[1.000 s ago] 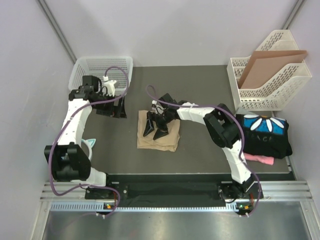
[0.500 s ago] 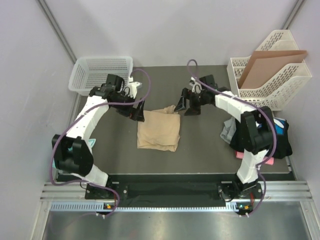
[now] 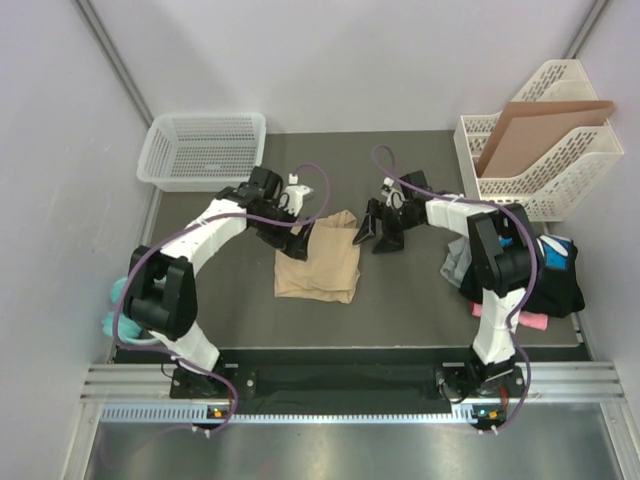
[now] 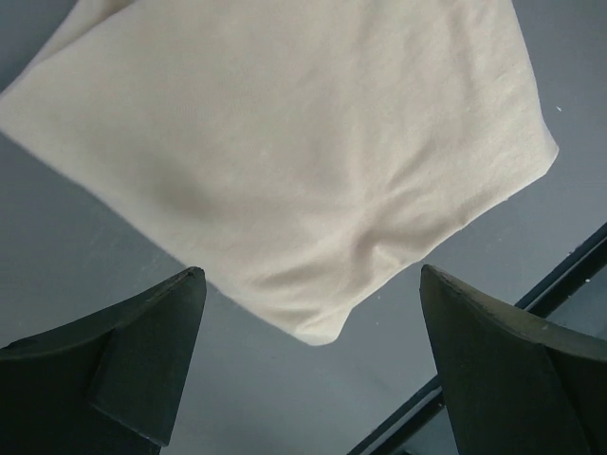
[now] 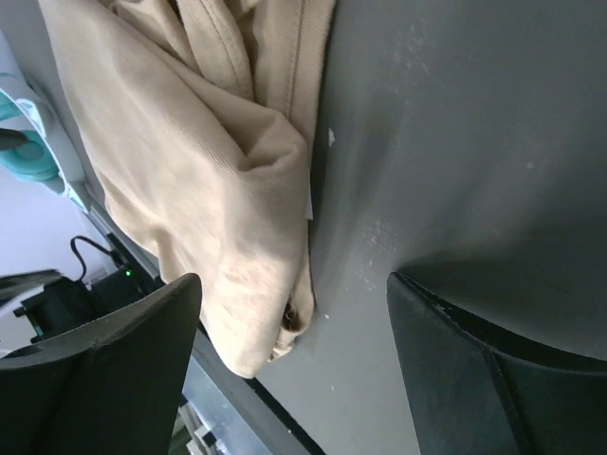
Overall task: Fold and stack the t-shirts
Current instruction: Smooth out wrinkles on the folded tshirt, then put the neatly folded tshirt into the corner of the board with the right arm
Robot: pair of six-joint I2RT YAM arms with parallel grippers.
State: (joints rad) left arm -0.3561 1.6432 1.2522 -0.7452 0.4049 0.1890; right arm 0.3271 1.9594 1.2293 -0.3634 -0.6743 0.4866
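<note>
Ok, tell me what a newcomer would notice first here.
A folded tan t-shirt lies in the middle of the table, with the left hand and right hand open at either side of its far end. A black t-shirt is heaped at the right edge, near a white rack holding cardboard.

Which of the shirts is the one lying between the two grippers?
The folded tan t-shirt mid-table, flanked by the left gripper and right gripper. The black shirt and pink shirt lie heaped at the right edge.
</note>
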